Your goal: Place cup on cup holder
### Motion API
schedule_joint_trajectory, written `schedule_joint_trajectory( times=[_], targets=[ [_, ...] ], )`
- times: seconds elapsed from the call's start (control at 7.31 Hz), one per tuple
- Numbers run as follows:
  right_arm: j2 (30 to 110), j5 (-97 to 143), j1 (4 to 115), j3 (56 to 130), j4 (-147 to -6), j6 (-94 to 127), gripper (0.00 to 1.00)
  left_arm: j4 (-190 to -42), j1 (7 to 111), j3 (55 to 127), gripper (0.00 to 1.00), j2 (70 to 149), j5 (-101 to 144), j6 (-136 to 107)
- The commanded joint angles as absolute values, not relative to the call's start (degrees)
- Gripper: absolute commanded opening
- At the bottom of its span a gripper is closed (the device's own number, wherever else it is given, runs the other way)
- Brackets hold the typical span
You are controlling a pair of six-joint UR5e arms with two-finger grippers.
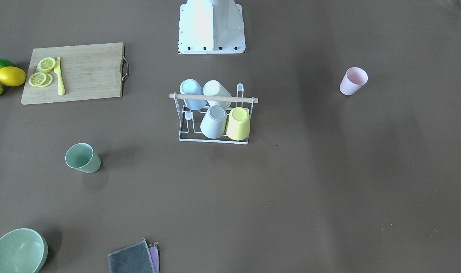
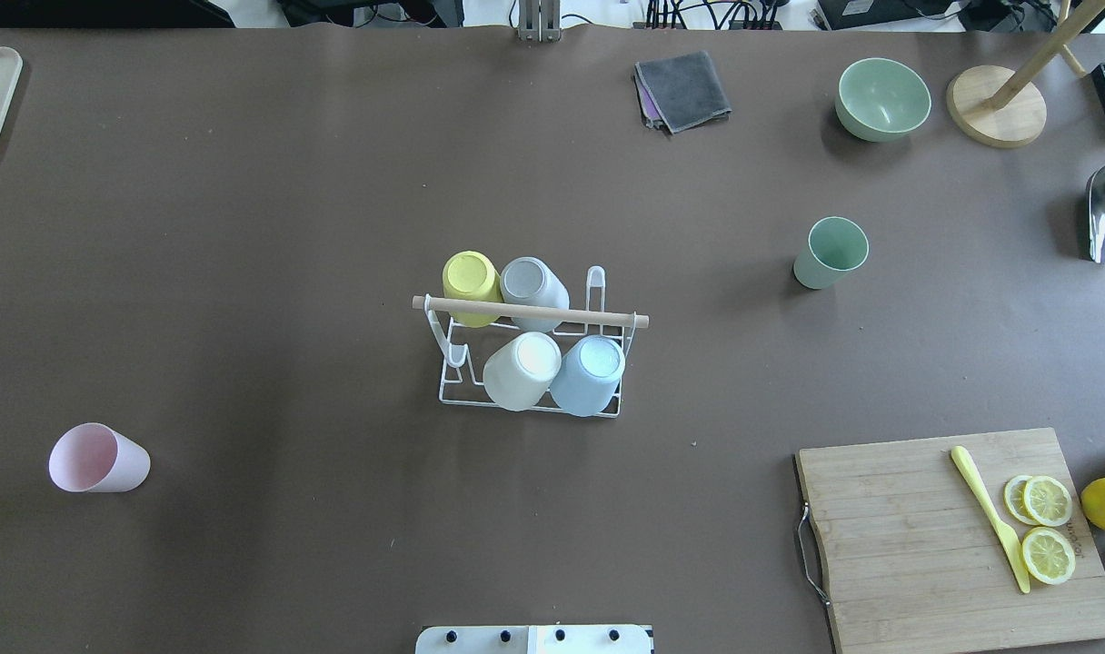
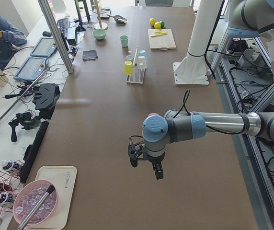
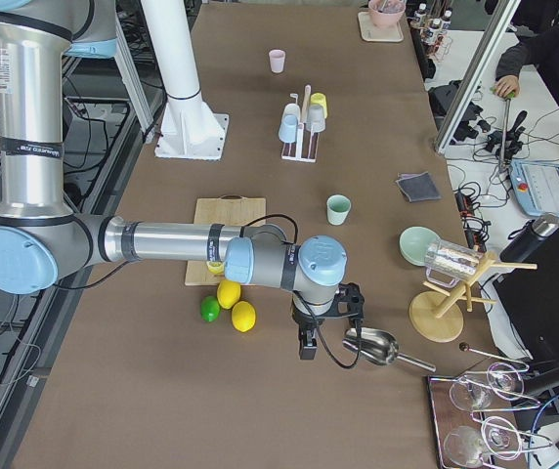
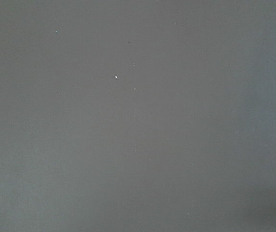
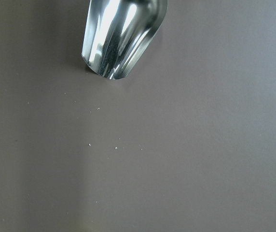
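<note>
The cup holder (image 2: pixel 607 317), a white wire rack with a wooden rod across its top, stands mid-table and also shows in the front-facing view (image 1: pixel 211 141). Yellow, grey, white and blue cups hang upside down on it. A pink cup (image 2: pixel 98 459) stands open-side up on the robot's left side. A green cup (image 2: pixel 830 252) stands open-side up on the right side. My left gripper (image 3: pixel 144 163) hovers over bare table far from the rack, near the pink cup. My right gripper (image 4: pixel 323 337) hovers beside a metal scoop (image 6: pixel 121 36). Both are open.
A wooden cutting board (image 2: pixel 916 536) with lemon slices and a yellow knife lies at the near right, with lemons (image 1: pixel 11 76) and a lime beside it. A green bowl (image 2: pixel 882 98), a grey cloth (image 2: pixel 684 89) and a wooden stand (image 2: pixel 998 113) sit at the far right.
</note>
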State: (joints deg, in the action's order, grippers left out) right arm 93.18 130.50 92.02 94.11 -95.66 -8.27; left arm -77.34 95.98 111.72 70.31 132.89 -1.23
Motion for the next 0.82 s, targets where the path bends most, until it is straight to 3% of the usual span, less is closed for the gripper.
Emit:
schedule_joint_trajectory(
  times=[0.0, 0.68],
  targets=[
    [93.4, 130.4, 92.0, 94.3, -95.6, -8.8, 1.00, -77.3, 96.0, 111.7, 0.98, 70.3, 132.9, -1.2],
    [93.3, 130.4, 92.0, 94.5, -95.6, -8.2, 1.00, -77.3, 96.0, 111.8, 0.98, 70.3, 133.0, -1.2]
  ],
)
